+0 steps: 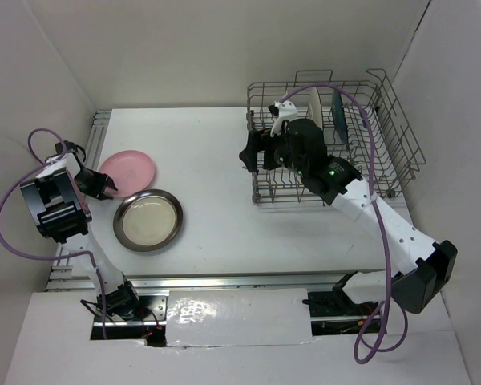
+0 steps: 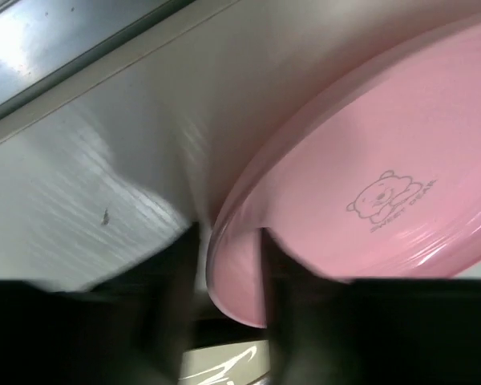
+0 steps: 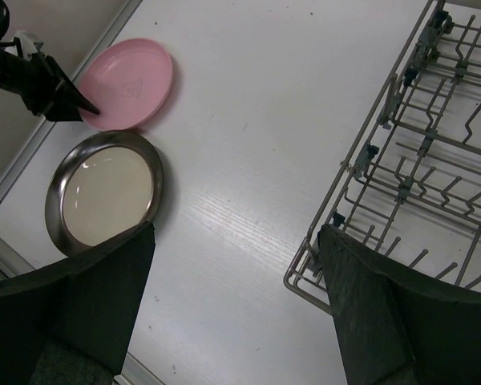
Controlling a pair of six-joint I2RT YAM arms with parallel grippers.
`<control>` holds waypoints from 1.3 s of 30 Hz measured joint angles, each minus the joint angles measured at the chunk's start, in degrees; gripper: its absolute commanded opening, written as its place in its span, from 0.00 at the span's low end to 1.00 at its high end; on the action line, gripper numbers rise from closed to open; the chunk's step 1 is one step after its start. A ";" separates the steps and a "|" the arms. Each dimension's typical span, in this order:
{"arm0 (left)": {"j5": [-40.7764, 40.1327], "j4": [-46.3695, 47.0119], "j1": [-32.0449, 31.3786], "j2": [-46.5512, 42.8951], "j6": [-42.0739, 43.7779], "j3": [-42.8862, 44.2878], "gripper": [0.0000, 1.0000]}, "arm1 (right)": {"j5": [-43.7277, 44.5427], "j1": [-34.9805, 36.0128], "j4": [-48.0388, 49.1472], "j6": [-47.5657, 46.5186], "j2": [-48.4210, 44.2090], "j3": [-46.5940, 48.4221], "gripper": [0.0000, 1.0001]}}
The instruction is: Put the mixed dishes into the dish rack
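The pink plate lies at the table's left, its near edge overlapping the brown-rimmed cream plate. My left gripper straddles the pink plate's left rim. One finger lies on its top face, and a thin gap shows between the other finger and the rim. The dish rack stands at the back right, with a cream plate and a dark teal plate upright in it. My right gripper hangs open and empty over the middle of the rack's left edge.
White walls close in the table on the left, back and right. A metal rail runs along the left edge, just behind the left gripper. Purple cables loop over both arms, and the right one passes above the rack.
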 measured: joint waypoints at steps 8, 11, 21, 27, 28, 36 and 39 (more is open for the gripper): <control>2.40 2.43 -0.79 -0.79 0.42 0.63 0.00 | 1.55 0.68 -0.17 0.55 -0.44 0.00 0.90; 1.22 2.03 -2.43 -2.80 0.48 0.74 0.00 | 2.29 1.81 -0.85 0.57 -0.72 0.37 0.90; -0.57 -2.93 -14.01 -15.15 7.76 11.65 0.00 | 6.12 10.64 -2.99 -2.19 -1.55 5.55 0.90; 2.47 -6.84 -24.68 -22.71 13.14 12.70 0.00 | 13.73 21.16 -2.64 -9.33 -0.72 6.93 0.90; 3.52 -7.43 -26.56 -23.74 14.14 11.74 0.00 | 16.48 23.32 -1.57 -11.65 -0.31 6.21 0.90; 4.79 -14.29 -36.70 -25.31 17.22 9.64 0.00 | 32.22 36.50 8.46 -30.97 7.37 -5.97 0.89; 4.42 -15.54 -38.64 -25.31 17.33 9.66 0.00 | 34.95 38.51 11.39 -35.76 11.89 -8.13 0.89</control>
